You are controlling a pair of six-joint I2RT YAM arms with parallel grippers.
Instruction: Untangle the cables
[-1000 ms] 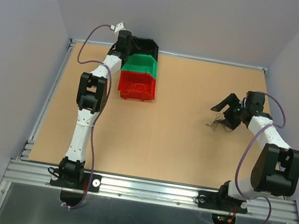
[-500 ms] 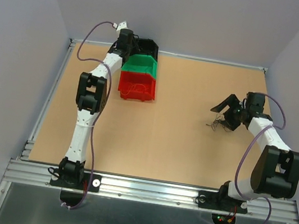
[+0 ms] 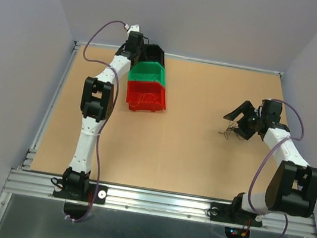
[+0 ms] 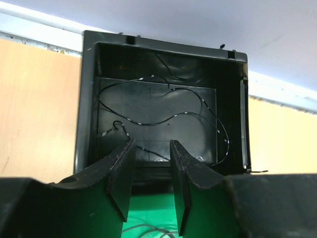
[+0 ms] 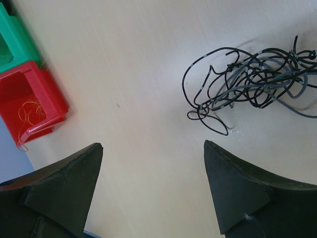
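Black hair-thin cables (a curly tangle) lie on smooth tan table.

High rear overview, close wrist views, right shares red bin

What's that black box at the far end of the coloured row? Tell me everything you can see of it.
The black bin is an open-topped box of glossy dark plastic, upright at the far edge of the table, butted against the green bin. One thin black wire lies looped on its floor. The left gripper hovers above, jaws parted, holding nothing.
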